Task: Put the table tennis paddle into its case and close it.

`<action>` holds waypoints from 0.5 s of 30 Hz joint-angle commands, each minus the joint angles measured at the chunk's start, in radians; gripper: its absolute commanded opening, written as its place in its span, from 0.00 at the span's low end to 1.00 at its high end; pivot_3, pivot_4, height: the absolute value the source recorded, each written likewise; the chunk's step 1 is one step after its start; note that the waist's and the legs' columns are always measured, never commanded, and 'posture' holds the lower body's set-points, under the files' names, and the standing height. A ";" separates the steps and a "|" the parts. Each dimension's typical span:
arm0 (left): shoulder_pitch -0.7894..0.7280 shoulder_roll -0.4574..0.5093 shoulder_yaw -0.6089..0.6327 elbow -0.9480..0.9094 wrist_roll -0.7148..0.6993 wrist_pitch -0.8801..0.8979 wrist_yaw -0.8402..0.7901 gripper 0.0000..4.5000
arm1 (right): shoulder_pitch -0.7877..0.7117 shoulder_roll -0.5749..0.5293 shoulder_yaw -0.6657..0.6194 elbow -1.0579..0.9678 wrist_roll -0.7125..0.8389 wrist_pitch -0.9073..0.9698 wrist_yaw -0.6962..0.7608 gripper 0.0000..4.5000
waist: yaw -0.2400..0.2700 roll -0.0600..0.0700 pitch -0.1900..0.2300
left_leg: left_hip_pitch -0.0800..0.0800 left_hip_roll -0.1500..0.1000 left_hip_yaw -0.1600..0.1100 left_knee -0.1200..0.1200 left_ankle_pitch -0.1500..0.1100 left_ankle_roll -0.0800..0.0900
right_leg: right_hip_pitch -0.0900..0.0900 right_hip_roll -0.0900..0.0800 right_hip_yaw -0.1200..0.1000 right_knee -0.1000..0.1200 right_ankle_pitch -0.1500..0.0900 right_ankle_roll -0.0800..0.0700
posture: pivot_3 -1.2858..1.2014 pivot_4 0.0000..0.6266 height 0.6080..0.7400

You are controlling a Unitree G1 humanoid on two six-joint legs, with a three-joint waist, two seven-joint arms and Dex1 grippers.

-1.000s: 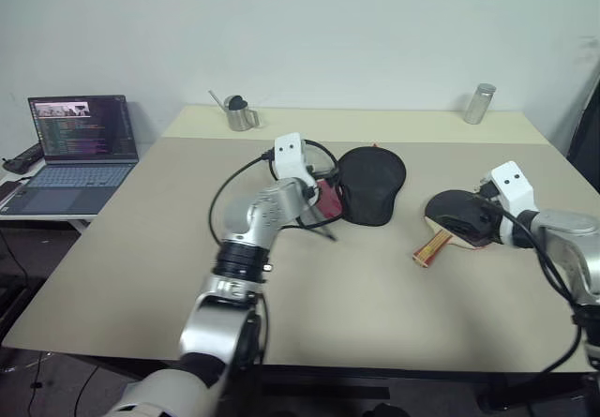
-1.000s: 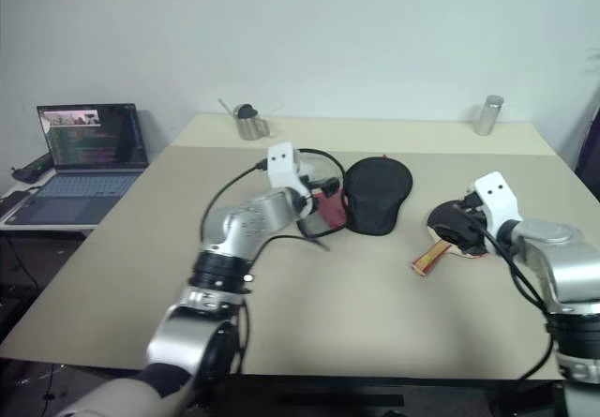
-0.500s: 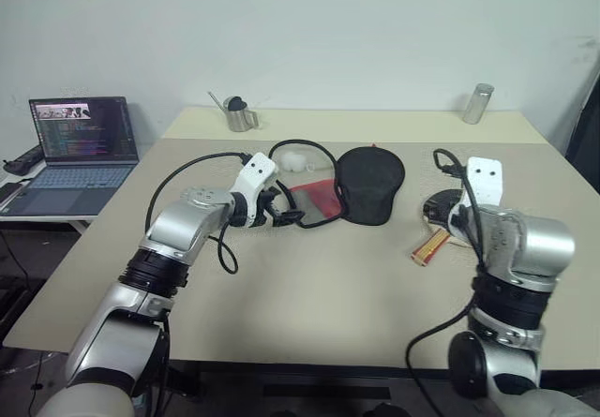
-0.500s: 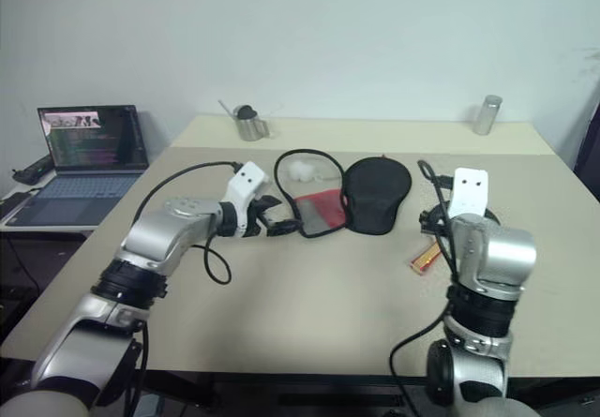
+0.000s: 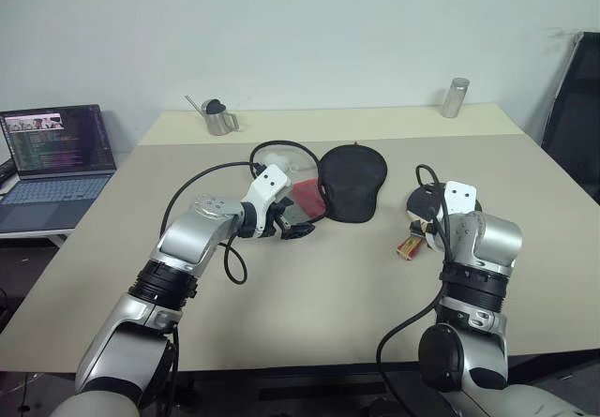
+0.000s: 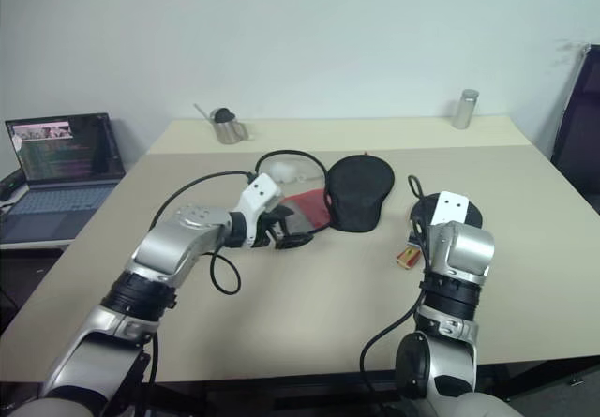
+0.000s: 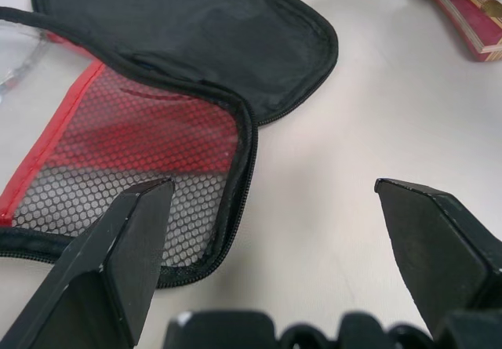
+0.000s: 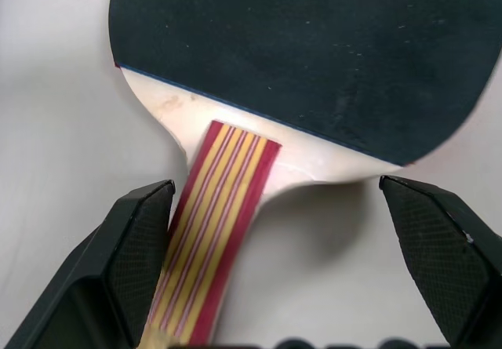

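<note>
We see both end effectors released, holding nothing; the right end effector (image 8: 274, 267) hangs over the paddle (image 8: 298, 59), its handle lying by one finger, the black blade beyond; the left end effector (image 7: 274, 263) is at the edge of the case (image 5: 349, 181), which lies unzipped on the table (image 5: 309, 295), near the paddle but apart.

Risks, as we judge: the paddle lies flat and thin on a smooth top, so fingers closing may skid off the handle or push it away instead of lifting; the case is soft fabric, likely to bunch or slide when pinched, and its mouth may collapse so the blade snags on the zip edge.

Materials: matte black rubber face, pale wood shoulder, striped red and yellow handle; case black cloth, red mesh pocket, black zip rim, clear flap.
</note>
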 commanded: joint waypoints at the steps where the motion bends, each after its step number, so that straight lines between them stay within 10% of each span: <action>1: 0.003 0.002 0.052 -0.048 0.012 0.011 0.023 0.99 | -0.035 0.016 -0.009 0.047 0.020 -0.056 -0.026 1.00 | -0.001 0.000 0.000 | 0.000 0.000 0.000 0.000 0.000 0.000 | 0.000 0.000 0.000 0.000 0.000 0.000 | 0.52 0.24 1.00; 8: 0.020 -0.004 0.081 -0.074 0.016 0.035 0.043 0.99 | -0.058 0.027 0.011 0.202 0.037 -0.170 -0.055 1.00 | -0.014 -0.003 -0.002 | 0.001 0.001 0.002 0.000 0.000 0.000 | 0.000 0.001 0.002 -0.001 0.002 0.000 | 0.52 0.24 1.00; 15: 0.031 0.000 0.105 -0.094 0.019 0.048 0.060 1.00 | -0.047 -0.008 0.018 0.320 0.033 -0.278 -0.121 0.59 | -0.012 -0.007 -0.004 | 0.014 0.004 0.003 -0.002 -0.002 0.004 | 0.012 0.004 0.003 -0.002 0.006 -0.002 | 0.52 0.24 1.00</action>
